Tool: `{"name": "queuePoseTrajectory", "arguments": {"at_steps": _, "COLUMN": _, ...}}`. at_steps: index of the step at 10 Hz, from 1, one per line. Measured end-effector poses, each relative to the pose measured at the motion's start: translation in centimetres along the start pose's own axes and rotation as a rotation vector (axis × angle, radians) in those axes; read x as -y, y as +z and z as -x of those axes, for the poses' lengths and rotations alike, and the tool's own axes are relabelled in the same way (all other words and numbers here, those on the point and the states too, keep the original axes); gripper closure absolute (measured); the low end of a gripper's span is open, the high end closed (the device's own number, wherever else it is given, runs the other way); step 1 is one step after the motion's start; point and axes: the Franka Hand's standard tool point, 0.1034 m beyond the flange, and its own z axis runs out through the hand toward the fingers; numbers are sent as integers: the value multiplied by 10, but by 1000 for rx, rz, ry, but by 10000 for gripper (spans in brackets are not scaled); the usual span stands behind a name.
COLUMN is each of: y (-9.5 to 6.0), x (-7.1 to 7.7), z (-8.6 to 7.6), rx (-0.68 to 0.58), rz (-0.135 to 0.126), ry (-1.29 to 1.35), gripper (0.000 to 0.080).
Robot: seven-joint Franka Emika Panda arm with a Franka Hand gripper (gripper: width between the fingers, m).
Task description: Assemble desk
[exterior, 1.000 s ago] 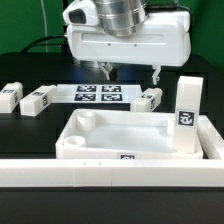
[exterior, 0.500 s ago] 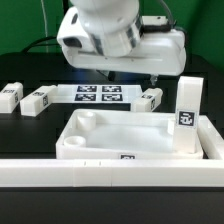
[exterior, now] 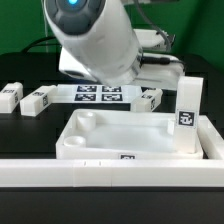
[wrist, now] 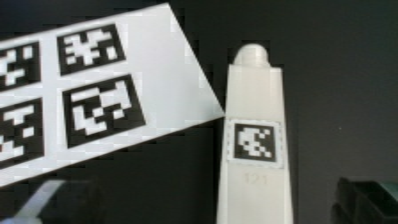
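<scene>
Above the back of the black table (exterior: 25, 130), the arm (exterior: 95, 40) leans steeply. Its bulky white body slants from the exterior view's upper left down toward the right, over the marker board (exterior: 98, 94). The gripper (wrist: 214, 200) is spread wide and holds nothing; in the wrist view its fingertips (wrist: 370, 195) flank the lying leg (wrist: 249, 150), which rests just beside the marker board. The desk panel (exterior: 130, 135) sits near the front, behind the border rail (exterior: 110, 172), with an upright leg (exterior: 187, 112) at its right corner. The far-left leg (exterior: 9, 96) and the neighbour leg (exterior: 38, 99) lie well apart from the panel.
</scene>
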Motion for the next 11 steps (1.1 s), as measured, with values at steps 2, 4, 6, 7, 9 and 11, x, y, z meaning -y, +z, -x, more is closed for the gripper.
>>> {"name": "queuePoseTrajectory", "arguments": {"at_steps": 2, "y": 13, "x": 8, "z": -4, "rx": -13, "rz": 11, "ry": -4, "gripper": 151}}
{"name": "queuePoseTrajectory", "arguments": {"at_steps": 4, "y": 23, "x": 17, "z": -8, "rx": -14, "rz": 21, "ry": -19, "gripper": 151}}
{"name": "queuePoseTrajectory", "arguments": {"at_steps": 6, "y": 26, "x": 21, "z": -10, "rx": -21, "rz": 25, "ry": -22, "gripper": 151}}
{"name": "queuePoseTrajectory", "arguments": {"at_steps": 7, "y": 25, "x": 21, "z": -10, "rx": -21, "rz": 24, "ry": -24, "gripper": 151}}
{"name": "queuePoseTrajectory", "arguments": {"at_steps": 9, "y": 25, "x": 15, "z": -11, "rx": -18, "rz": 17, "ry": -26, "gripper": 151}}
{"name": "queuePoseTrajectory", "arguments": {"at_steps": 11, "y": 31, "x": 18, "z": -13, "rx": -10, "rz": 26, "ry": -29, "gripper": 151}}
